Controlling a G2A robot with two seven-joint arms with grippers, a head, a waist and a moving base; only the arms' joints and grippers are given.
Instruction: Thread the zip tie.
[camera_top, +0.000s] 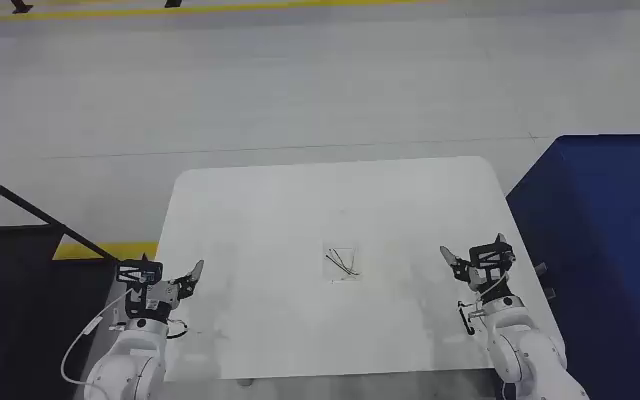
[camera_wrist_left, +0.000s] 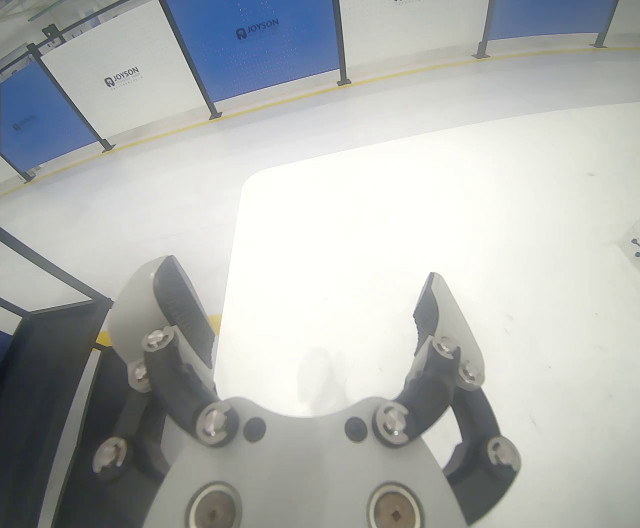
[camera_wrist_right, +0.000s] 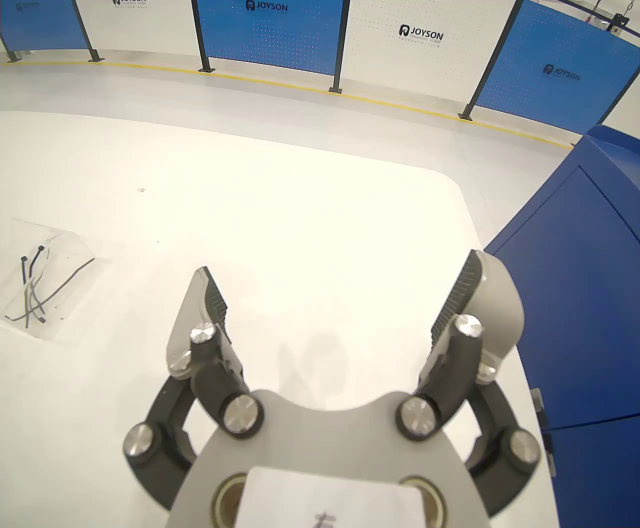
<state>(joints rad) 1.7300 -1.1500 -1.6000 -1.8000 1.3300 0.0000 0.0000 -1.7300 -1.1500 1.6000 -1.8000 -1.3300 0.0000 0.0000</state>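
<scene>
Your left gripper (camera_top: 172, 272) sits at the lower left of the top view, jaws spread wide over the table's near corner. Your right gripper (camera_top: 473, 250) is at the lower right, jaws just as far apart, over bare tabletop. Between the 2 and well apart from both, the zip ties (camera_top: 342, 263) lie just below the middle of the frame. They are a few thin dark strands crossed loosely on a clear plastic piece (camera_wrist_right: 75, 245) (bag or sheet, hard to tell), flat on the white table (camera_top: 300, 200). A blue cabinet (camera_top: 590, 220) stands at the right edge.
</scene>
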